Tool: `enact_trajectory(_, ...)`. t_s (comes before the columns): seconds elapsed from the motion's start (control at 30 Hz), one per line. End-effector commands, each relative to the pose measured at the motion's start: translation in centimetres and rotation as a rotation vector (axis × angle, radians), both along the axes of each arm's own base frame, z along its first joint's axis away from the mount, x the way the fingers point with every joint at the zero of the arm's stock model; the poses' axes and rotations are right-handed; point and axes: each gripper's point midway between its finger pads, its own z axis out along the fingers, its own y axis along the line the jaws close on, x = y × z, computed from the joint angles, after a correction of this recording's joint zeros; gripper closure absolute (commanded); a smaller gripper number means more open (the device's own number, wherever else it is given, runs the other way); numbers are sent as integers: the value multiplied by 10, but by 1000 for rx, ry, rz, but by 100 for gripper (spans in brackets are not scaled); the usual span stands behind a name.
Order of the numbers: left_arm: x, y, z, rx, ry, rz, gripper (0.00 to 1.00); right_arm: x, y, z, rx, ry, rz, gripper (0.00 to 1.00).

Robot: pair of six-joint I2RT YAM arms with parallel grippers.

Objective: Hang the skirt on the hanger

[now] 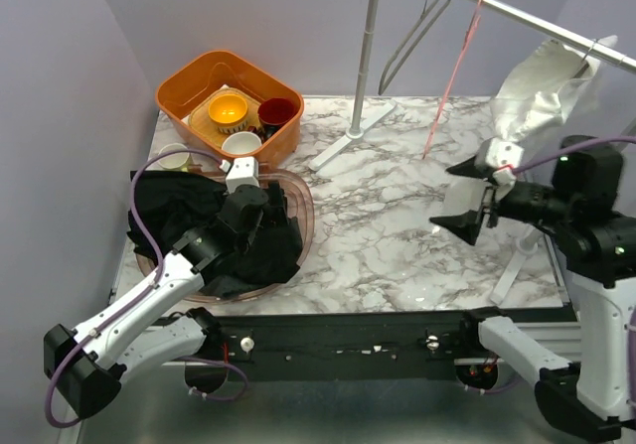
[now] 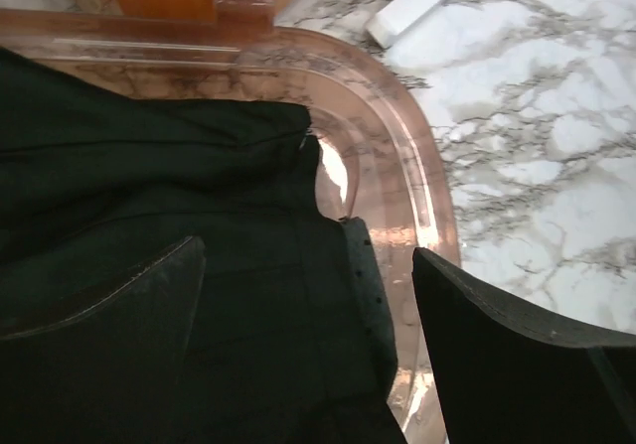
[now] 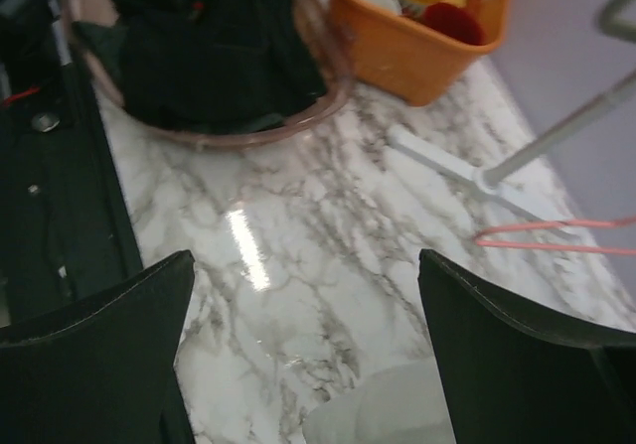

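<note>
Left wrist, skirt (image 2: 199, 196) beneath left claw (image 2: 308, 265)

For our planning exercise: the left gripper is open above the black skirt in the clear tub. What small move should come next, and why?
Probably lower the left gripper and close on the black skirt: its jaws stand open just above the cloth, nothing is held, and the pink hanger hangs bare.

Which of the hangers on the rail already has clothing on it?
The one at the right end of the rail, covered by a white garment; the grey hanger and the pink hanger left of it hang bare.
</note>
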Motion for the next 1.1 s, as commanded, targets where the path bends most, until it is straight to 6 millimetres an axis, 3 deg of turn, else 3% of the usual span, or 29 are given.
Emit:
enact_trajectory(0.0,13,20,-21,95,73,91,5,-5,31,-55,-119,118,151,0)
enact_trajectory(0.03,12,10,-27,109,106,21,5,-15,44,-63,-140,129,221,0)
enact_trajectory(0.13,24,-1,-39,184,147,-97,5,-17,60,-90,-173,168,277,0)
enact_trajectory(0.17,28,-16,-45,183,168,-178,5,-15,65,-93,-172,163,291,0)
enact_trajectory(0.2,32,-16,-50,188,183,-185,5,-15,68,-106,-176,194,299,0)
enact_trajectory(0.27,45,-23,-60,223,226,-215,8,-14,76,-114,-153,200,335,0)
enact_trajectory(0.4,65,-27,-78,295,291,-229,18,-11,89,-146,-130,262,379,0)
enact_trajectory(0.53,80,-18,-97,399,347,-181,22,-9,96,-181,-131,331,406,0)
enact_trajectory(0.73,91,-4,-118,482,358,-100,28,-14,98,-193,-123,358,434,0)
enact_trajectory(0.87,94,-10,-133,482,388,-112,41,-17,98,-196,-115,360,442,0)
enact_trajectory(0.9,93,-11,-137,482,399,-118,49,-17,98,-196,-116,358,441,0)
enact_trajectory(0.97,94,-12,-139,485,406,-119,53,-18,97,-196,-116,356,441,0)
enact_trajectory(1.07,93,-10,-135,489,400,-116,71,-19,97,-197,-113,354,442,0)
